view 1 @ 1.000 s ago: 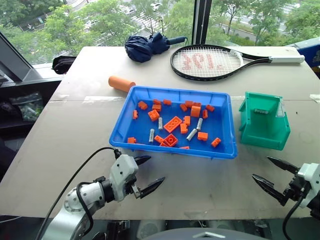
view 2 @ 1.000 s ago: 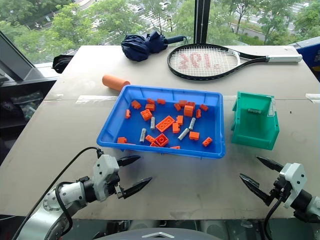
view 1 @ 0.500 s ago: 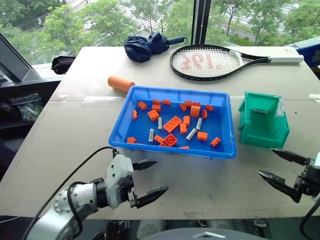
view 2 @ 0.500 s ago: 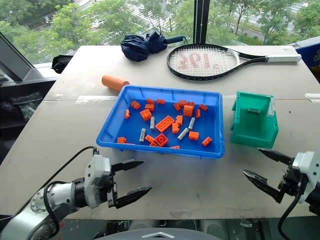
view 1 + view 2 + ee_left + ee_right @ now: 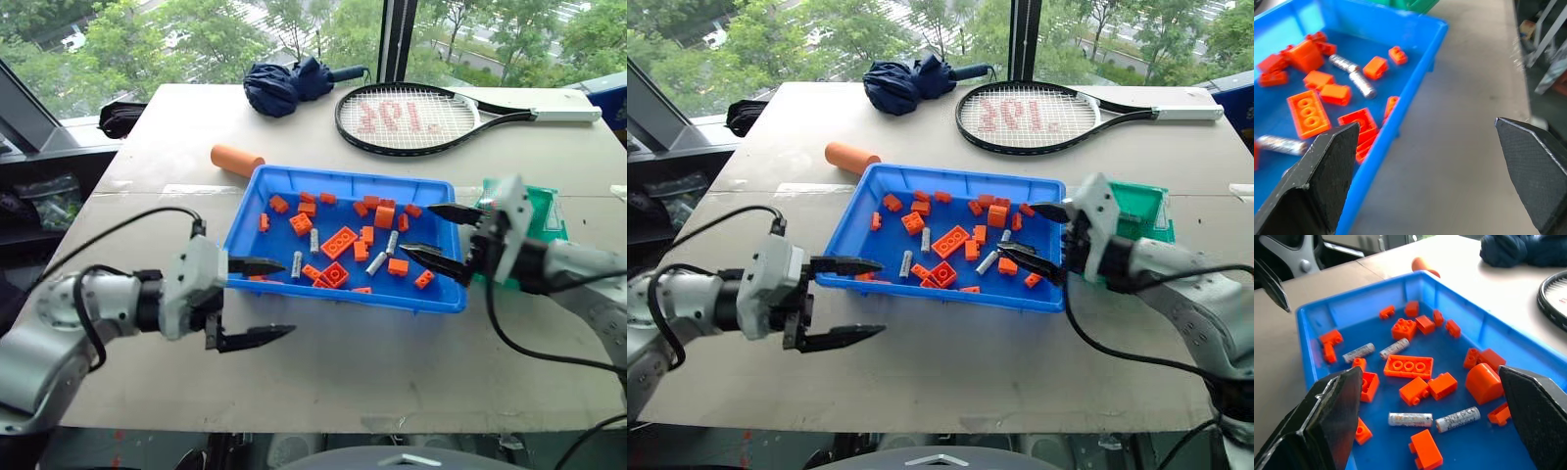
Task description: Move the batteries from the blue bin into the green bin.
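So the blue bin (image 5: pixel 440 294) sits pretty much dead centre on the worktop (image 5: pixel 147 225), full of orange bricks (image 5: pixel 339 242) with four batteries (image 5: pixel 313 241) mixed in. Two of them lie toward the bin's 9 o'clock half, one near the middle and one closer to the 7 o'clock side. The other two sit end to end just right of centre, close to the long flat brick.

The green bin (image 5: pixel 1136 208) is just beside the blue bin at its 3 o'clock, mostly hidden behind the right arm. Can't tell what's inside it from here.

The right gripper (image 5: pixel 435 233) hangs over the blue bin's 3 o'clock edge, fingers spread wide, nothing between them. Its wrist view looks straight down into the bricks and batteries.

The left gripper (image 5: pixel 255 302) is at the bin's 8 o'clock corner, also spread wide and empty. One finger pokes at the near rim, the other hangs over bare worktop.

Other stuff on there: an orange cylinder (image 5: pixel 237 162) at 11 o'clock from the bin, a folded navy umbrella (image 5: pixel 286 86) further back at 12, and a racket (image 5: pixel 421 106) at about 1 o'clock.
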Available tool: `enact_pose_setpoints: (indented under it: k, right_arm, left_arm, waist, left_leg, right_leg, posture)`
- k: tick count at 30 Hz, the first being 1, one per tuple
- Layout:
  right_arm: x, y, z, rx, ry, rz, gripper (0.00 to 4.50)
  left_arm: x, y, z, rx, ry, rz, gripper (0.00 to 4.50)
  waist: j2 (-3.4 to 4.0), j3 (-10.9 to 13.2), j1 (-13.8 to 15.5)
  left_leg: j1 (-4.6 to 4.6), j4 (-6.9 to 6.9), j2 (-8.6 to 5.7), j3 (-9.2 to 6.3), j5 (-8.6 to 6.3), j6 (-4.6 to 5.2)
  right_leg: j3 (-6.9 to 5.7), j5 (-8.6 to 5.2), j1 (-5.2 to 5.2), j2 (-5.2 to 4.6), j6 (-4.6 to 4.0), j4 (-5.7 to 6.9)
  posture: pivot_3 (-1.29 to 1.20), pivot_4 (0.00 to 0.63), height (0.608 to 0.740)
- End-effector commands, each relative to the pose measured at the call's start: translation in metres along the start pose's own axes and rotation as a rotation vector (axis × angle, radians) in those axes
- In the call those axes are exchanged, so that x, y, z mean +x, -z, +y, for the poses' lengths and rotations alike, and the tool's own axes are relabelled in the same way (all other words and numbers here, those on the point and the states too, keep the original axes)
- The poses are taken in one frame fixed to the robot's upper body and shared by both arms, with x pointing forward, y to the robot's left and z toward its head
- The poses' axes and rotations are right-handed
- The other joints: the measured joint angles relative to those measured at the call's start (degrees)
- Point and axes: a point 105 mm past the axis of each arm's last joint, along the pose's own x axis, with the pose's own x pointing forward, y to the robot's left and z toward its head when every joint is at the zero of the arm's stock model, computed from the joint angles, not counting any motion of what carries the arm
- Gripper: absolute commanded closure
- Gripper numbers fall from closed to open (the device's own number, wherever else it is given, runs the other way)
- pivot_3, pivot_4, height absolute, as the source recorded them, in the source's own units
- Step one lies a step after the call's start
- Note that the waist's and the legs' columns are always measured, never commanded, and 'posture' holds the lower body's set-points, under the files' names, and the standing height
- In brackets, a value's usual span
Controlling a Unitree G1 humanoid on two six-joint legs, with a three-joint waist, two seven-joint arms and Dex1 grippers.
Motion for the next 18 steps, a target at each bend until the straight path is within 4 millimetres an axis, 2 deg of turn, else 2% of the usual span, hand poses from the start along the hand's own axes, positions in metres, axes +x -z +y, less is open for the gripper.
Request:
enact_pose_setpoints:
  k: [1,4,6,11,18]
  right_arm:
    - [0.024,0.006,0.0,0.071,0.017,0.065,0.05]
    - [0.042,0.018,0.001,0.088,0.057,0.157,0.05]
    - [0.048,0.024,-0.004,0.091,0.116,0.208,0.05]
    - [0.05,0.033,-0.017,0.152,0.261,0.315,0.05]
    - [0.062,0.036,-0.011,0.214,0.286,0.34,0.05]
  left_arm:
    - [-0.016,-0.013,0.012,0.083,-0.028,0.035,0.0]
    - [-0.024,-0.016,0.019,0.118,-0.051,0.063,0.0]
    - [-0.027,-0.019,0.023,0.133,-0.067,0.067,0.0]
    - [-0.03,-0.024,0.027,0.155,-0.073,0.069,0.0]
    - [-0.03,-0.03,0.036,0.193,-0.082,0.074,0.0]
  waist:
    - [-0.02,0.02,-0.12]
    - [-0.02,0.02,-0.31]
    - [-0.02,0.02,-0.43]
    - [-0.02,0.02,-1.12]
    - [-0.01,0.02,-1.58]
  left_leg:
    - [-0.16,0.0,-0.01,0.01,0.01,-0.01]
    - [-0.2,-0.03,0.0,0.0,0.01,-0.02]
    - [-0.27,-0.07,-0.01,0.04,0.02,-0.03]
    - [-0.37,-0.06,-0.01,0.07,0.04,-0.06]
    - [-0.35,-0.08,-0.01,0.04,0.04,-0.06]
  right_leg:
    - [0.01,0.01,-0.15,-0.01,0.01,0.03]
    - [-0.02,0.01,-0.21,-0.02,0.02,0.03]
    - [-0.01,0.01,-0.32,-0.04,0.03,0.06]
    - [-0.01,0.03,-0.43,-0.05,0.04,0.15]
    - [-0.02,0.03,-0.45,0.03,0.05,0.2]
  posture:
    - [0.0,0.15,0.74]
    - [0.0,0.15,0.74]
    - [0.0,0.15,0.74]
    - [0.0,0.15,0.74]
    - [0.0,0.15,0.74]
